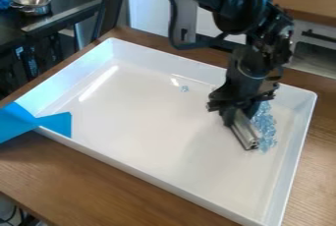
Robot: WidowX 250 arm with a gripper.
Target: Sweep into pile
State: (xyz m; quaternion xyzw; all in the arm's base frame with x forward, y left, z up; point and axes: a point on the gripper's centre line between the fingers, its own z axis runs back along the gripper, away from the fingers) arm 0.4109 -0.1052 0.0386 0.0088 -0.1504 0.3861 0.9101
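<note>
Tool (236, 112) holds a silvery bar (246, 133), with most pale-blue pieces (265, 125) bunched just beside both, toward view right.

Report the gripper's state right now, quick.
Black two-finger gripper: closed, holding a silver, straight-edged metal bar against the pile of clear pale-blue pieces.

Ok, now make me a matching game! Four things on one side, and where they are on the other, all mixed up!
Things:
1. silver bar
2. white tray
3. metal bowl
4. little blue bits

Places:
A. on the dark counter, upper left
B. mostly bunched up, with a little lying apart
C. in the gripper
D. on the wooden table

Right pairs: 1-C, 2-D, 3-A, 4-B
</note>
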